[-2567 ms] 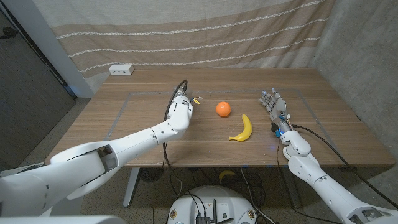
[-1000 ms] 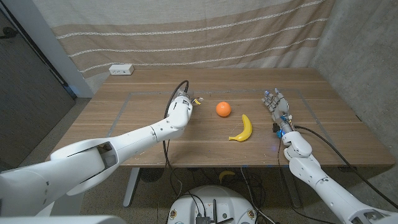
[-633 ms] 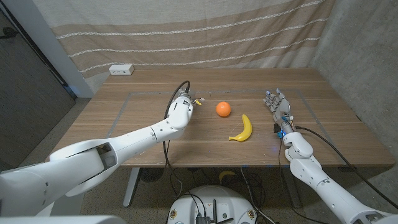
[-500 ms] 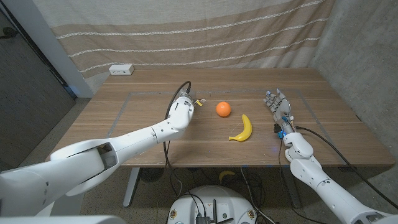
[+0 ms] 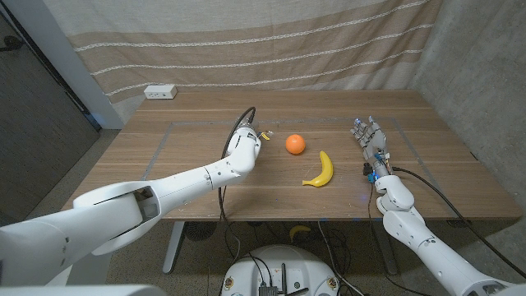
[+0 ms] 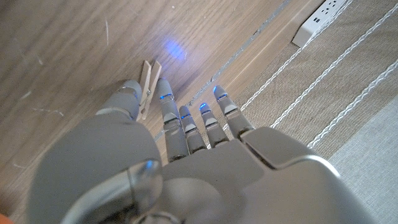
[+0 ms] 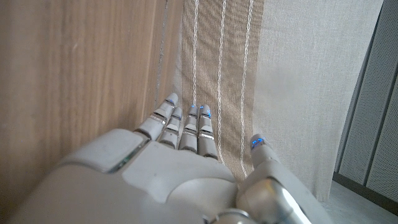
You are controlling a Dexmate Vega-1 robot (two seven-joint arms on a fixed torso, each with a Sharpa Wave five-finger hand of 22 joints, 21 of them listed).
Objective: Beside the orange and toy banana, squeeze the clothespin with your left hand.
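Robot's left hand (image 5: 244,141) is closing around a wooden clothespin (image 5: 262,132) just left of the orange (image 5: 296,144) on a wooden table (image 5: 197,123).

The left wrist view shows the clothespin (image 6: 147,88) between thumb and the nearest finger, its far end sticking out past the fingertips over the wood, the other fingers (image 6: 208,121) extended side by side. A toy banana (image 5: 320,170) lies nearer and to the right of the orange. Well to the right, the right hand (image 5: 372,146) holds nothing, fingers spread and pointing toward the striped curtain (image 5: 246,41). A white power strip (image 5: 160,92) sits at the far left.
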